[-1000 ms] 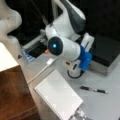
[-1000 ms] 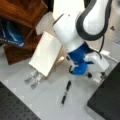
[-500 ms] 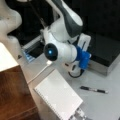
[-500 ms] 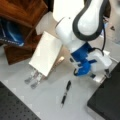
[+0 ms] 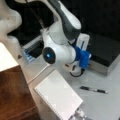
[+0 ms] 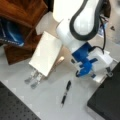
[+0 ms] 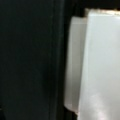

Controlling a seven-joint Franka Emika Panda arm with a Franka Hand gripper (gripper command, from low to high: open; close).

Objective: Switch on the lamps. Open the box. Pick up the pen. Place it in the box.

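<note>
- Jaws: fully open; the gripper [image 6: 108,72] sits low at the edge of the box [image 6: 106,100], nothing seen held.
- Box [image 5: 105,50] lid lies closed in both front views.
- Pen [image 5: 94,89] lies flat on the bench [image 5: 105,105], apart from the gripper, near the box front; also seen [image 6: 65,92].
- White notepad lies beside the wooden block [image 6: 22,15].

You've got the pen [image 6: 66,92] flat on the surface [image 6: 37,100], between notepad and closed box [image 6: 107,100].
</note>
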